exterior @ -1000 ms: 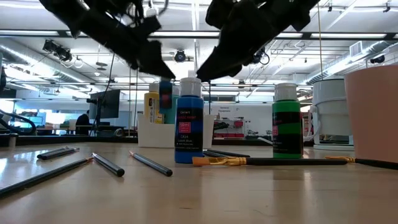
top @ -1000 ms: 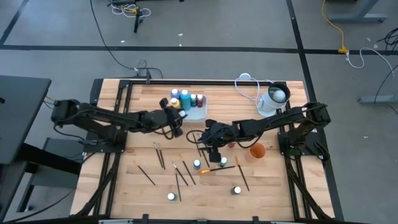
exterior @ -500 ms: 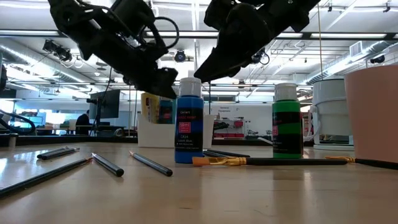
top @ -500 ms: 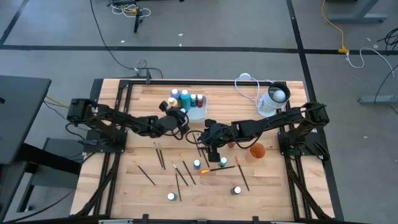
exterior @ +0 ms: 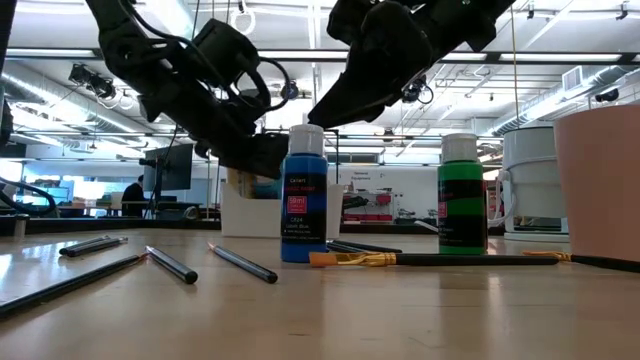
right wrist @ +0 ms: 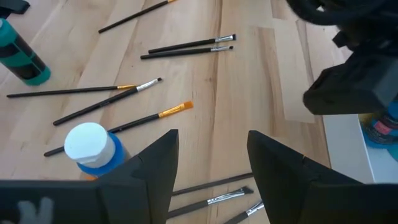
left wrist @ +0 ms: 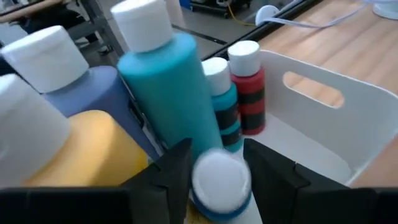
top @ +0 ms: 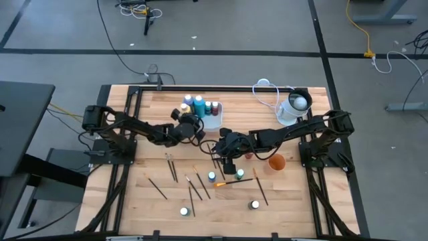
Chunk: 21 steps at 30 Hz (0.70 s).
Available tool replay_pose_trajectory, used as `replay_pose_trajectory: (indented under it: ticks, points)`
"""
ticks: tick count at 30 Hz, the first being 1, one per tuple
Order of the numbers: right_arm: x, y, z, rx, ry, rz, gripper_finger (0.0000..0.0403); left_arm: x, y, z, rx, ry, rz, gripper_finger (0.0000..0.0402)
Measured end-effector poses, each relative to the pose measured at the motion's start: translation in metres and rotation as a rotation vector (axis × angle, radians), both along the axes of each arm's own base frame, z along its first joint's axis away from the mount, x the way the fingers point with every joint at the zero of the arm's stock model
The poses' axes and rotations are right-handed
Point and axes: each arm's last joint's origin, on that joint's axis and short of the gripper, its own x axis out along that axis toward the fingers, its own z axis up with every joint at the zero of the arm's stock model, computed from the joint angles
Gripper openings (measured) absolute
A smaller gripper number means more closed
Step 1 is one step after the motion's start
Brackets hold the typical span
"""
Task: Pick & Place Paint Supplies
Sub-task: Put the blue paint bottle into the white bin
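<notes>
Left end effector (left wrist: 214, 177) is down at the white bin (top: 212, 119) at the far side of the table (top: 294, 194), a small blue bottle (left wrist: 219, 186) with a white cap sitting between its fingers, low in the bin beside the yellow bottle (left wrist: 81, 149) and the tall teal bottle (left wrist: 171, 93). The fingers stand a little apart on either side of the cap — whether they press it or have let go, I cannot tell. The job here, as I read it, is a clean release: open enough to clear the cap, then lift straight up so nothing clips the teal neighbour or the small red bottle (left wrist: 249, 93) behind it.

Right end effector (right wrist: 208, 155) hangs wide and empty over the middle of the table, just above a blue bottle (right wrist: 93, 149) standing among scattered brushes (right wrist: 186, 48) — likely the next pick. More bottles and brushes wait nearer the front edge.

Against a second ago — the left arm has swung in and dropped lower into the bin, and its fingers have eased apart. The right arm has not budged.
</notes>
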Motion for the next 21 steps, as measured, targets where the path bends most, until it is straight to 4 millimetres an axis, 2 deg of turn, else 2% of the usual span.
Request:
replay_pose_trajectory:
  ticks: [6, 13, 17, 21]
  points:
    - [0.0, 0.0, 0.0, 0.0, -0.001, 0.0, 0.0197, 0.002, 0.006, 0.005, 0.03, -0.008, -0.025, 0.0168]
    - [0.0, 0.0, 0.0, -0.001, 0.0, 0.0, 0.0197, 0.005, 0.009, 0.012, 0.086, -0.02, -0.05, 0.0155]
    - [0.0, 0.0, 0.0, 0.0, -0.001, 0.001, 0.0197, 0.007, 0.003, 0.016, 0.122, -0.007, -0.087, 0.0144]
    - [0.0, 0.0, 0.0, 0.008, 0.002, -0.001, 0.0197, 0.006, -0.012, 0.031, 0.159, -0.03, -0.149, 0.0135]
